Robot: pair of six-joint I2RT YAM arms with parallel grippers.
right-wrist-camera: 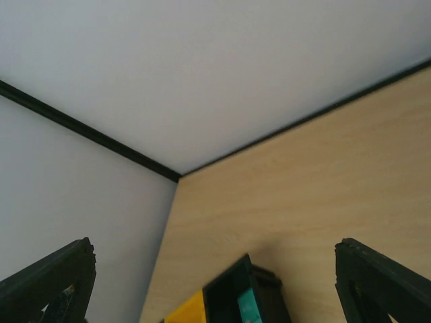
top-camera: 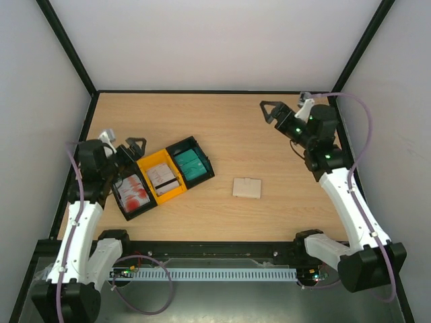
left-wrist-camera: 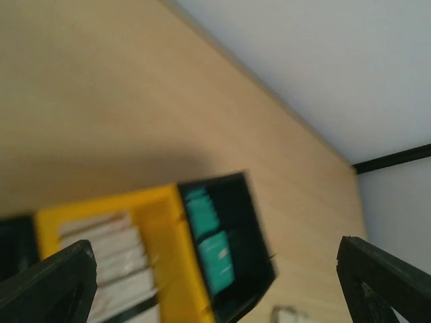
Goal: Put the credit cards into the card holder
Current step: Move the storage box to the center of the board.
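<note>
Three joined trays hold the credit cards: white ones with red blotches [top-camera: 133, 192] in the left black tray, white-grey striped ones [top-camera: 164, 177] in the yellow tray, and teal ones [top-camera: 191, 164] in the right black tray. The beige card holder [top-camera: 246, 188] lies shut on the table to their right. My left gripper [top-camera: 135, 147] hangs open just behind the trays' left end, holding nothing. Its wrist view is blurred and shows the teal cards [left-wrist-camera: 213, 250] and the striped cards [left-wrist-camera: 108, 264] between its fingers [left-wrist-camera: 54, 282]. My right gripper [top-camera: 273, 112] is open and empty at the far right.
The joined black-yellow-black tray block [top-camera: 176, 149] lies slanted at the table's left middle. Black frame posts and white walls bound the wooden table [top-camera: 222, 128] on three sides. The right wrist view catches the far-left corner and the black tray's end [right-wrist-camera: 237, 291].
</note>
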